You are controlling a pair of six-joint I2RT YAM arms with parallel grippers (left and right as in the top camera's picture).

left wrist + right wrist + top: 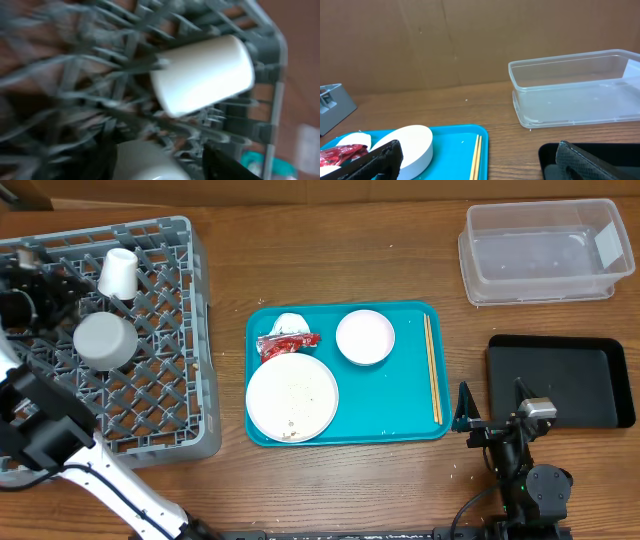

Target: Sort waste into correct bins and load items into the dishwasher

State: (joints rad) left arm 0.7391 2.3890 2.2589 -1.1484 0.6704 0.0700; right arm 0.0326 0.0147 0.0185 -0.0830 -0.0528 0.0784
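The small white cup is lying on its side in the upper part of the grey dish rack, at the upper left of the overhead frame, and is being supported by the lattice alone. Just below it, the pale grey-blue bowl is being carried upside down on the same grid. The left gripper is being held over the rack's upper left corner, near the cup. In the blurred left wrist view one dark finger is showing at lower right. The jaws are being held partly apart, and nothing is being gripped.

At frame centre, several things are being carried by the teal tray:
- the white plate, dotted with food specks
- the red wrapper, touching the plate's upper rim
- the white tissue, just above the wrapper
- the pinkish-white bowl
- the chopsticks, along the tray's right side

The clear tub is sitting at upper right, with the black tray below it. The right gripper is being held low between the teal tray and the black tray. Its jaws are spread wide, and nothing is being gripped.
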